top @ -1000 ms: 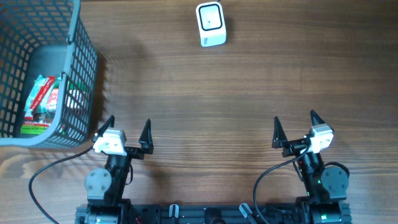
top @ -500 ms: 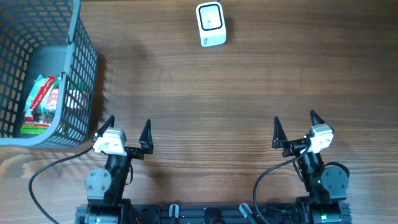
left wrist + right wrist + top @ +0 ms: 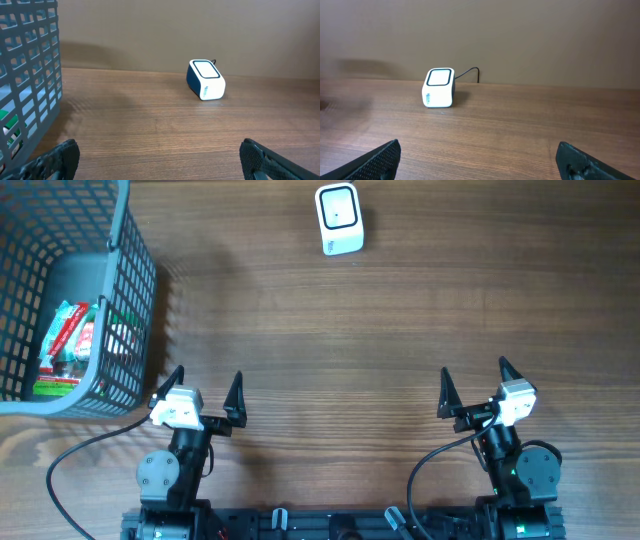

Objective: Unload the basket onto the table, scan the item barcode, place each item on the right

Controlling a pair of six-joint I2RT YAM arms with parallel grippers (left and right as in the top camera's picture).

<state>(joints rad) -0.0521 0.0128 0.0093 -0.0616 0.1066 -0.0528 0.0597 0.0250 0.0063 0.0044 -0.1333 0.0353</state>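
Observation:
A white and dark blue barcode scanner [image 3: 339, 219] stands at the far middle of the wooden table, also visible from the left wrist [image 3: 205, 80] and the right wrist [image 3: 439, 88]. Red, white and green packaged items [image 3: 70, 345] lie inside a grey wire basket [image 3: 120, 250] at the far left. My left gripper [image 3: 206, 388] hangs open near the front edge, just right of the basket's near corner, with nothing between its fingers. My right gripper [image 3: 474, 385] is open too, at the front right, with only bare wood between its fingertips [image 3: 380, 160].
The basket wall [image 3: 30, 75] fills the left side of the left wrist view. A thin cable [image 3: 467, 73] runs from the scanner's back. A plain wall rises behind the table's far edge. Black cables trail by both arm bases.

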